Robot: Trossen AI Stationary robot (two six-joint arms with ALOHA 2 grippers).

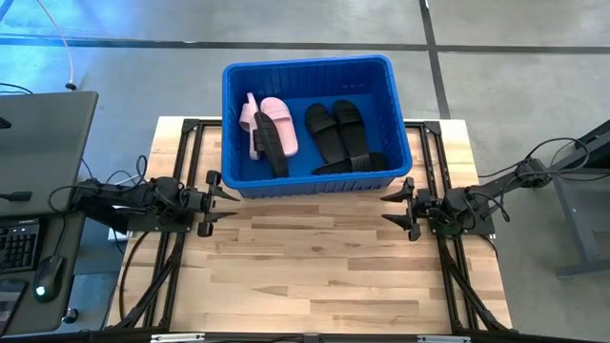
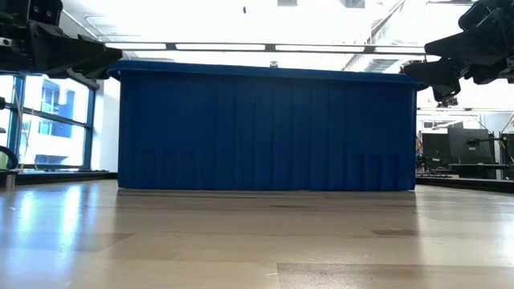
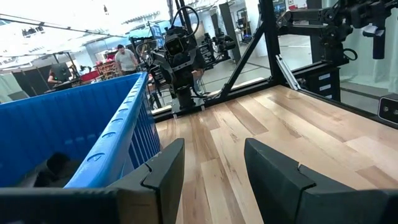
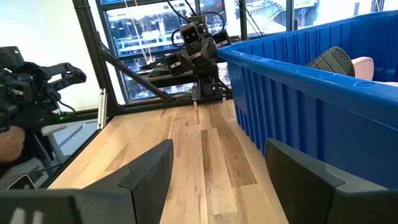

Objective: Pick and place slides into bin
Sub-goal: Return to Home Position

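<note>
Slides (image 1: pixel 335 131) in bin (image 1: pixel 307 65), partly overlapping, hidden from low view

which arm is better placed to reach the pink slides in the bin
Left, likely. The pink slides lie in the blue bin's left half, nearest the open left gripper by that front corner; the open right gripper sits beyond the black slides.

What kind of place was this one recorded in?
Probably a robotics lab: a wooden workbench with the left gripper and right gripper open near the blue bin, a desk with a keyboard alongside, and monitors in the room behind.
</note>
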